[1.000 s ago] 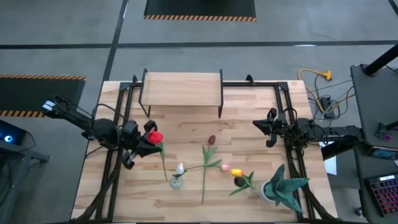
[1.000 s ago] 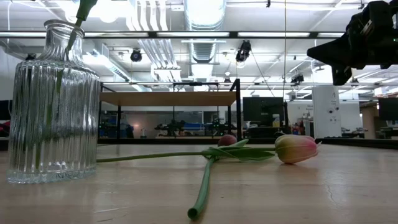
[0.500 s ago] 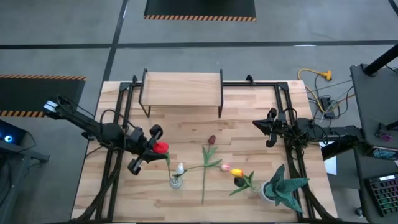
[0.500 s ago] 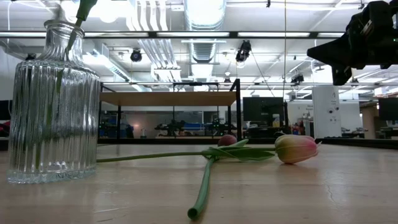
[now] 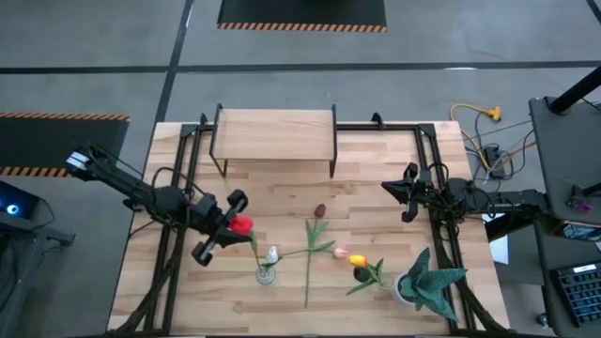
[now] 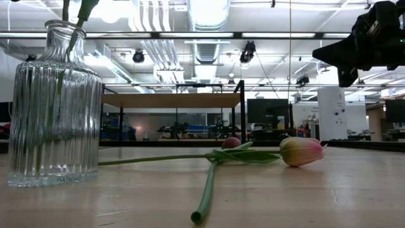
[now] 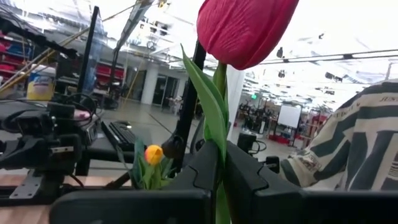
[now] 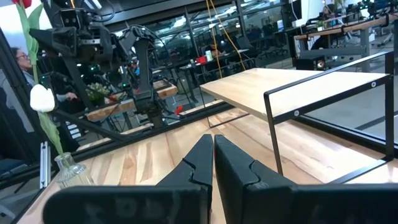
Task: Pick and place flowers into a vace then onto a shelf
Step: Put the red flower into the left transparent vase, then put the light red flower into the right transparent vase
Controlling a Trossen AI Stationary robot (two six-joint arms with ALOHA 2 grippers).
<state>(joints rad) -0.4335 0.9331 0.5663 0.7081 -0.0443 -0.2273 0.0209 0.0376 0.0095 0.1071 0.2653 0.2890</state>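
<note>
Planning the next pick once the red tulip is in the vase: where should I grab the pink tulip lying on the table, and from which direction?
Grip the pink tulip on its thin stem, not the soft head. It lies flat on the table, so descend from straight above, fingers straddling the stem. Pick a bare stretch away from where the maroon tulip stem crosses it.

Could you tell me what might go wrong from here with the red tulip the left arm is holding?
1. The left gripper is shut on the red tulip by its thin stem; the stem could slip or bend.
2. The glass vase has a narrow neck and already holds a white tulip, so the new stem might miss or snag.
3. A sideways push could tip the vase.
</note>
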